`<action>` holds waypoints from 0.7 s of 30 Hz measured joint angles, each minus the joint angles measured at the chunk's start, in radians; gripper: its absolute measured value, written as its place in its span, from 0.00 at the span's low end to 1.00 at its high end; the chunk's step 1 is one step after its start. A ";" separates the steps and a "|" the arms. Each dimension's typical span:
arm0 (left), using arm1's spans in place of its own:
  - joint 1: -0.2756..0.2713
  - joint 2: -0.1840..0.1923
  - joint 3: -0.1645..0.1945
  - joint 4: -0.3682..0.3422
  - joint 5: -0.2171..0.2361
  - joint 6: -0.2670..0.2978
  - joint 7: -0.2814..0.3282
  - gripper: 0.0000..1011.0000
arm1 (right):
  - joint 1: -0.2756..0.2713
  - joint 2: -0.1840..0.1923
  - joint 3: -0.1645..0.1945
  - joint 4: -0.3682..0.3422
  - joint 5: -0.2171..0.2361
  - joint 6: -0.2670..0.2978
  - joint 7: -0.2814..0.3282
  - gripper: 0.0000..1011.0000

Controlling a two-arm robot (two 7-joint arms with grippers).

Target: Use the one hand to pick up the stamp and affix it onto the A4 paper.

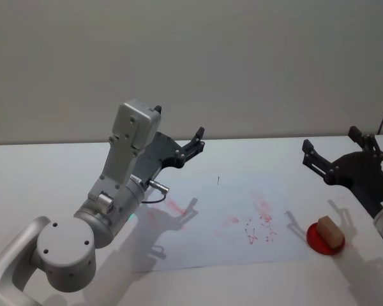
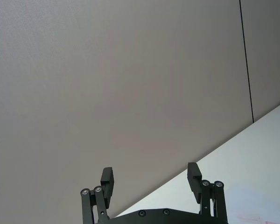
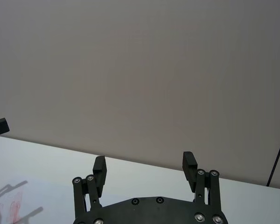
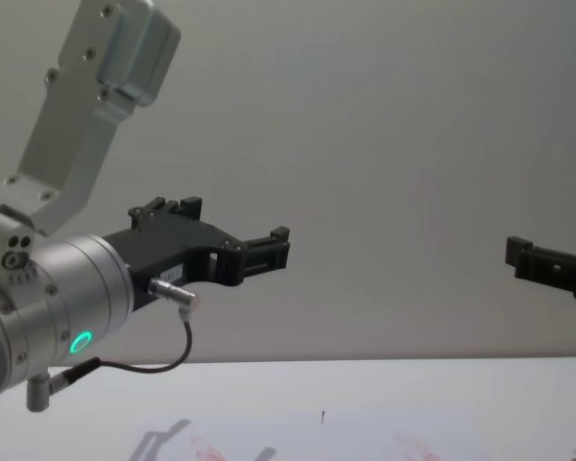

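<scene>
**A:** Status on the right gripper (image 1: 330,143)?

**B:** Fingers spread wide, nothing in them. It's up in the air over the far-right side of the table (image 1: 51,166). In head view I've got the stamp (image 1: 330,231) at approx 6 o'clock from it. It sits on a red ink pad (image 1: 313,239), just beside the A4 paper (image 1: 204,245), at the sheet's 4 o'clock.

**A:** Plan?

**B:** I'd tip the wrist so the fingers point down, centre over the block, and close across its narrow sides, high enough to clear the pad. Then lift straight and carry toward 9 o'clock to a bare patch, away from the red imprints (image 1: 258,226). Press flat; any tilt prob smudges it.

**A:** Left gripper (image 1: 196,141)?

**B:** Also spread and empty, raised over the sheet's 10 o'clock side. I'd leave it parked.
</scene>
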 joint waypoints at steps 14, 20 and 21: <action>0.000 0.000 0.000 0.000 0.000 0.000 0.000 0.99 | 0.000 0.000 0.000 0.000 0.000 0.000 0.000 0.99; 0.000 0.000 0.000 0.000 0.000 0.000 0.000 0.99 | -0.001 0.000 0.000 -0.001 0.000 0.000 0.000 0.99; 0.000 0.000 0.000 0.000 0.000 0.000 0.000 0.99 | 0.000 0.000 0.000 -0.001 0.000 0.000 0.000 0.99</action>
